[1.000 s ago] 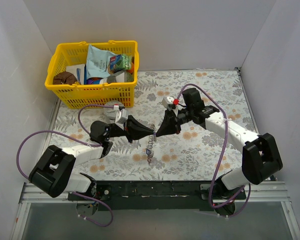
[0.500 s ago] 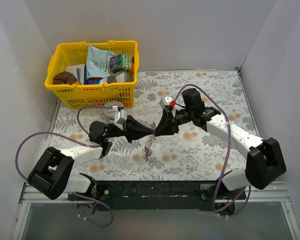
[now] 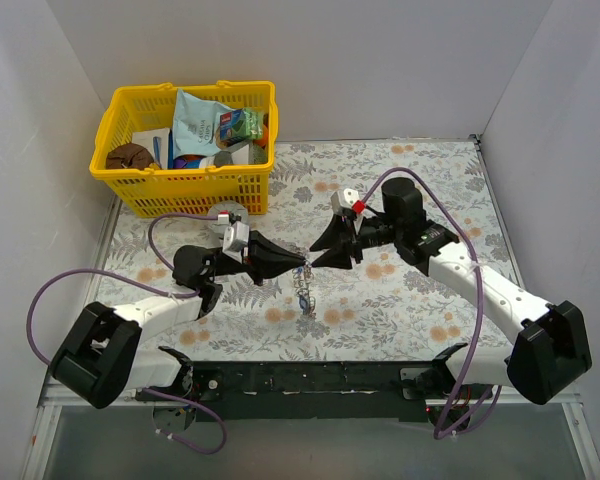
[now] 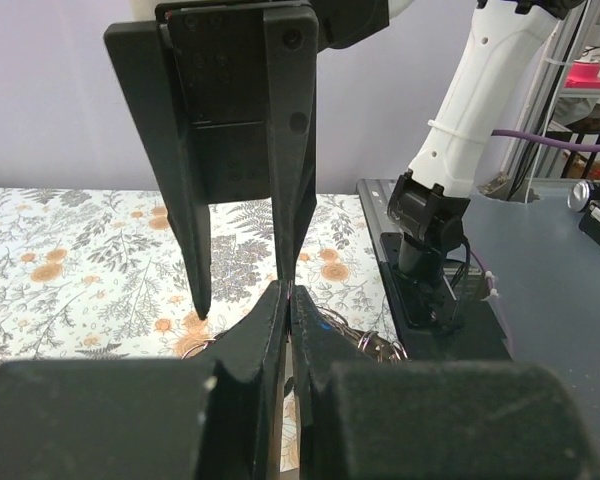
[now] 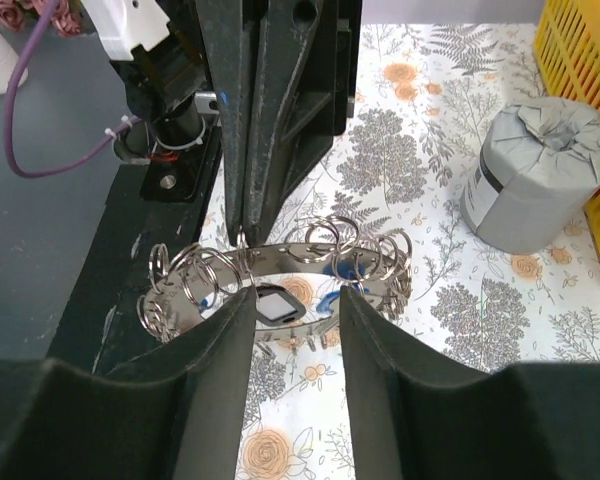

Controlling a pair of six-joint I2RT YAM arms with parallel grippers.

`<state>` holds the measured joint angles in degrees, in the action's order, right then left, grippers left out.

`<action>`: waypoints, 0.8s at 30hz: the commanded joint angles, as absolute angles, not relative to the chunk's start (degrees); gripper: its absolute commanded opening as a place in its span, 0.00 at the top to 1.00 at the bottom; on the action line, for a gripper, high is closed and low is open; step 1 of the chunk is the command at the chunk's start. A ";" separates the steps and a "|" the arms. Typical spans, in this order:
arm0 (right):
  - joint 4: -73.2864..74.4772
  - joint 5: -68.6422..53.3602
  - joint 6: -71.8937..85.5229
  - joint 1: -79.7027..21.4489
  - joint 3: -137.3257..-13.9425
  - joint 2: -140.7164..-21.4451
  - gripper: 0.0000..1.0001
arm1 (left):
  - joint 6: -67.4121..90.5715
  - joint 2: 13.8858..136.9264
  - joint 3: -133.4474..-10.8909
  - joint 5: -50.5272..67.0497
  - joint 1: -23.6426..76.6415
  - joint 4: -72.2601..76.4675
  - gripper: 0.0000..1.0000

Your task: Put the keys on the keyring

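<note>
Top view: left pincer [image 3: 300, 262] clenched on the keyring [image 3: 303, 285], which hangs from its tip over the floral counter [image 3: 410, 290]. Right pincer [image 3: 322, 250] faces it, tips near.

Left wrist view: left fingers pressed together — right pincer's fingers stand apart just beyond.

Right wrist view: right pincer released. The keyring, fringed with small wire loops, sits beyond the gap — left pincer grips its upper edge.
</note>
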<state>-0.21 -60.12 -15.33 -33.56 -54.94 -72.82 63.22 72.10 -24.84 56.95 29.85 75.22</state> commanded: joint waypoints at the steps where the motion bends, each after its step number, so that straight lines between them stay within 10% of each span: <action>1: -4.66 -60.12 -12.04 -33.66 -55.63 -69.79 0.56 | 62.05 69.26 -24.61 54.67 29.88 93.43 1.00; 24: -10.90 -59.77 -5.80 -36.83 -53.97 -70.31 0.65 | 62.23 68.82 -23.91 53.00 29.97 95.45 1.00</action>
